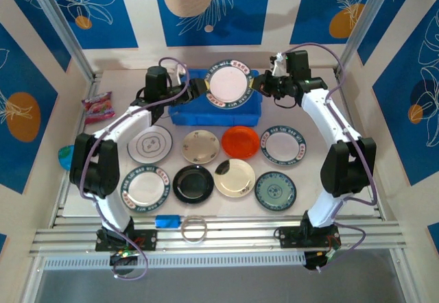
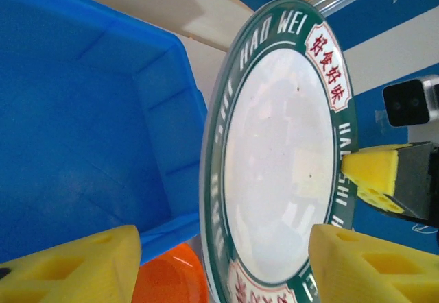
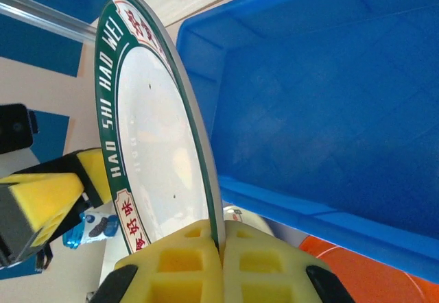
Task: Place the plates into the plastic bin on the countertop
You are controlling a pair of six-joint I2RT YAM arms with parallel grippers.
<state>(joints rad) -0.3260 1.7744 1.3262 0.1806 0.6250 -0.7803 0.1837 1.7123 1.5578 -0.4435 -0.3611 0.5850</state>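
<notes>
Right jaws: you have the right gripper pressed together on the rim of the held plate, one yellow pad on each face of its edge.
Left jaws: your left gripper is spread wide, with a yellow pad to either side of the plate's opposite rim. You cannot tell whether either pad touches it.
Held plate: white centre and a dark green band with white lettering and red-character panels. It is lifted and tilted between your two grippers, its face turned toward the top camera.
Plastic bin: the plastic bin is bright blue, sits at the far middle of the countertop, and lies directly beneath the held plate.
Back row of plates, left to right: white ringed plate, cream patterned plate, orange plate, green-banded plate. All lie flat just on the near side of the bin.
Front row, left to right: red-and-green rimmed plate, black plate, cream plate with a dark patch near its rim, teal plate.
Near edge: a clear ring lies just beside a small blue object.
Far left: a pink packet lies by the wall.
</notes>
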